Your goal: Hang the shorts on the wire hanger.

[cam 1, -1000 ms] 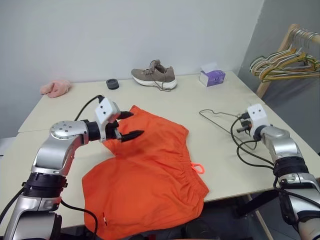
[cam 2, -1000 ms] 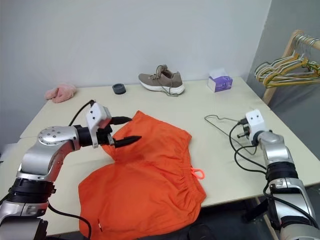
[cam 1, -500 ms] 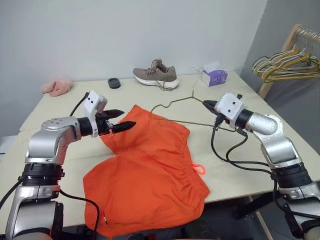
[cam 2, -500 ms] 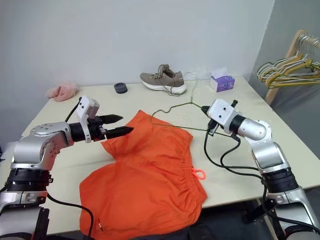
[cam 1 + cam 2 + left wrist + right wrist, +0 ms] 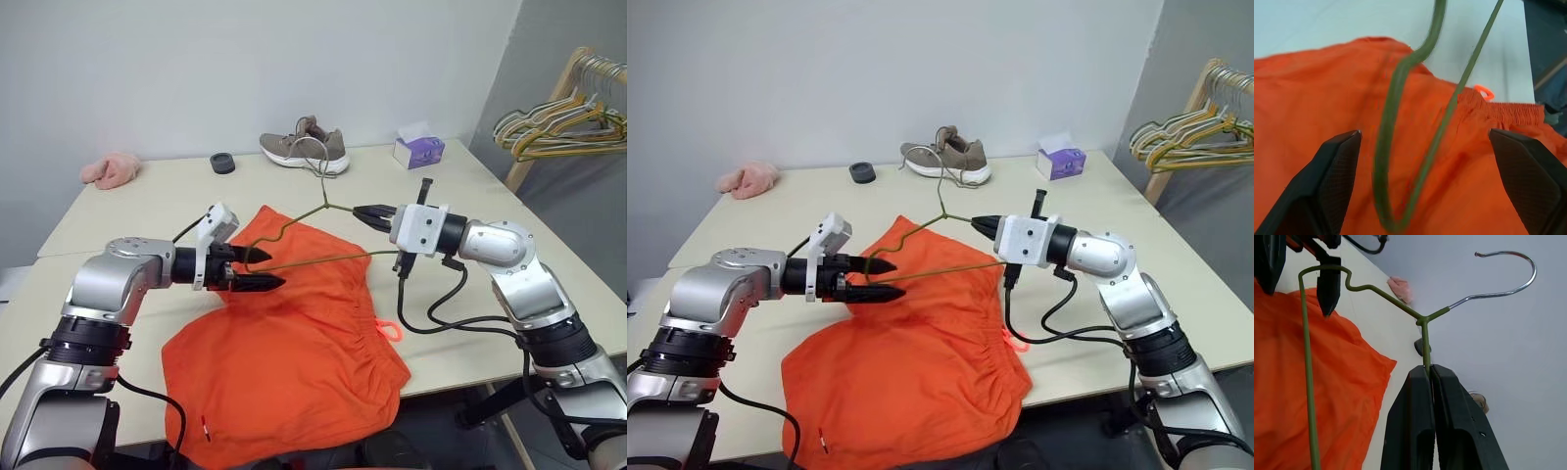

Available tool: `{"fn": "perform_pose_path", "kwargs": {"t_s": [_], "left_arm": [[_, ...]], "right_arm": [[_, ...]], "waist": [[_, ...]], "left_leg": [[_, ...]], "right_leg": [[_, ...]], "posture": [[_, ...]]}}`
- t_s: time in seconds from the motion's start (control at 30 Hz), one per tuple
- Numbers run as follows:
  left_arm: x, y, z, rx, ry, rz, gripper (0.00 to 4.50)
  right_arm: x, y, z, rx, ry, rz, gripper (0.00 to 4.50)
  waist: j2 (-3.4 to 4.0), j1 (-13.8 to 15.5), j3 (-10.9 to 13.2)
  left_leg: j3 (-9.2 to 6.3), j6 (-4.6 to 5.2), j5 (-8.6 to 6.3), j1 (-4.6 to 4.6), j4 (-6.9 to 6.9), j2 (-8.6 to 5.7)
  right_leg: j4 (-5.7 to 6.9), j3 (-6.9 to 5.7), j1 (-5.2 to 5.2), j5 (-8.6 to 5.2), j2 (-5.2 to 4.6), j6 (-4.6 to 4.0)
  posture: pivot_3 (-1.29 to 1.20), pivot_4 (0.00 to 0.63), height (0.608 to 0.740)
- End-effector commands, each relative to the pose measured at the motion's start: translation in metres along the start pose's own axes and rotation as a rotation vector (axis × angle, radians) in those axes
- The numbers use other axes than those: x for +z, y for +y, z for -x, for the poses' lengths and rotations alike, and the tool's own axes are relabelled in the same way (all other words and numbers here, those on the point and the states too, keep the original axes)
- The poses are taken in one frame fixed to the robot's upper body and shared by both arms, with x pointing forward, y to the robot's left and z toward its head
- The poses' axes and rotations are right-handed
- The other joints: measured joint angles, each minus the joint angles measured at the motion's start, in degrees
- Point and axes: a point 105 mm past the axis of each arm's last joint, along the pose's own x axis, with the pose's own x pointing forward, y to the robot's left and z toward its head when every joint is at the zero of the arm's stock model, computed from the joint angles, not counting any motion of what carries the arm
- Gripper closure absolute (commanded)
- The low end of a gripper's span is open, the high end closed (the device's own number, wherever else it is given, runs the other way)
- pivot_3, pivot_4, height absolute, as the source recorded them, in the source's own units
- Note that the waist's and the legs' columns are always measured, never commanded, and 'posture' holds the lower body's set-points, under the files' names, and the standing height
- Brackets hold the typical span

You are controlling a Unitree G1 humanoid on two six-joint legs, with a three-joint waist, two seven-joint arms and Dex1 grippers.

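The right tool [image 5: 982,223] is gripping the hanger [image 5: 921,266] over the shorts [image 5: 921,333], so the open left tool [image 5: 884,279] should be closing gently on its far corner

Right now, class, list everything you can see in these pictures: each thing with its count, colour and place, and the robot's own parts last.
shorts: one, bright orange, spread on the near part of the table.
wire hanger: one, olive green, held in the air above the shorts.
table: one, pale beige, under everything.
shoe: one, grey-brown with white sole, far edge of the table.
tissue box: one, purple, far right of the table.
small round object: one, dark, left of the shoe.
pink cloth: one, far left of the table.
bunched hangers: several, yellow, green and grey, on a wooden rack at right.
left tool: open, around the hanger's left corner.
right tool: shut on the hanger near its hook.
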Motion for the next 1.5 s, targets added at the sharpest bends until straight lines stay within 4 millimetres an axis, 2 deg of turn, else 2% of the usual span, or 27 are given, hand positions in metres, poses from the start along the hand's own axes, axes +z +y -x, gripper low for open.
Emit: {"fn": "perform_pose_path", "kwargs": {"t_s": [0.03,0.13,0.53,0.63,0.67,0.73,0.87,1.07,1.23,1.4,1.5], "left_arm": [[0.008,-0.012,-0.001,-0.062,-0.001,-0.054,0.16],[0.008,-0.012,-0.001,-0.062,-0.001,-0.055,0.72],[0.0,-0.019,0.0,-0.09,0.029,-0.062,4.42],[-0.005,-0.014,0.001,-0.057,0.046,-0.058,4.47],[-0.006,-0.013,0.002,-0.052,0.047,-0.057,4.5],[-0.007,-0.013,0.002,-0.045,0.047,-0.062,4.5],[-0.007,-0.012,0.002,-0.013,0.044,-0.096,4.5],[-0.008,-0.017,0.006,0.009,0.122,-0.29,4.5],[-0.007,-0.035,0.004,-0.067,0.172,-0.394,4.5],[-0.007,-0.035,0.003,-0.072,0.204,-0.441,4.5],[-0.007,-0.037,0.001,-0.082,0.211,-0.456,4.5]], "right_arm": [[0.022,-0.011,-0.002,-0.02,-0.074,0.069,4.49],[0.023,-0.01,-0.002,-0.014,-0.08,0.069,4.5],[0.025,0.001,-0.004,0.03,-0.105,0.005,4.5],[0.026,0.004,-0.003,0.049,-0.115,-0.007,4.5],[0.027,0.004,-0.003,0.053,-0.12,-0.013,3.98],[0.029,0.004,0.0,0.07,-0.126,-0.057,3.48],[0.025,0.002,0.012,0.1,-0.073,-0.156,2.06],[-0.002,0.006,0.037,0.138,0.147,-0.379,0.02],[-0.006,0.025,0.045,0.255,0.25,-0.509,0.02],[-0.012,0.038,0.043,0.334,0.308,-0.524,0.02],[-0.02,0.054,0.041,0.439,0.377,-0.528,0.02]], "waist": [[0.0,0.0,0.0],[0.0,0.01,0.0],[0.0,0.05,0.0],[0.0,0.06,0.0],[0.01,0.05,0.0],[0.01,0.05,0.01],[0.01,0.18,0.01],[0.02,0.96,0.02],[0.04,1.04,0.03],[0.04,0.93,0.04],[0.06,0.77,0.04]], "left_leg": [[0.0,0.0,0.0,0.0,0.0,-0.01],[0.01,0.0,0.0,0.0,0.0,-0.01],[0.0,0.0,0.0,0.0,0.0,-0.01],[0.0,0.0,0.0,0.0,0.0,-0.01],[-0.01,0.0,0.0,0.01,0.0,0.01],[-0.03,0.0,0.0,0.01,0.0,0.02],[-0.02,0.0,0.0,0.0,0.0,0.02],[-0.03,0.0,0.0,0.0,0.0,0.02],[0.02,0.0,-0.01,-0.01,-0.06,0.05],[0.1,0.0,-0.01,-0.03,-0.06,0.04],[0.14,0.0,-0.01,-0.07,-0.06,0.04]], "right_leg": [[0.0,0.0,0.0,0.0,0.0,0.0],[-0.01,0.01,0.0,0.0,0.0,0.0],[0.0,0.01,0.0,0.0,0.0,0.0],[-0.01,0.01,0.01,0.0,-0.01,0.0],[-0.01,0.0,0.0,0.0,-0.01,0.0],[0.01,-0.01,0.0,0.0,-0.01,0.0],[-0.01,0.01,0.0,0.0,-0.03,0.0],[-0.03,0.01,-0.01,0.0,-0.14,-0.01],[-0.05,0.04,-0.06,-0.01,-0.17,-0.01],[-0.05,0.08,-0.15,-0.14,-0.09,0.22],[-0.04,0.13,-0.2,-0.15,-0.04,0.23]], "posture": [[-0.29,0.0,0.74],[-0.29,0.0,0.74],[-0.29,0.0,0.74],[-0.29,0.0,0.74],[-0.29,0.0,0.74],[-0.28,0.0,0.74],[-0.28,0.0,0.74],[-0.29,0.0,0.74],[-0.3,0.0,0.74],[-0.29,0.0,0.74],[-0.29,0.0,0.74]]}}
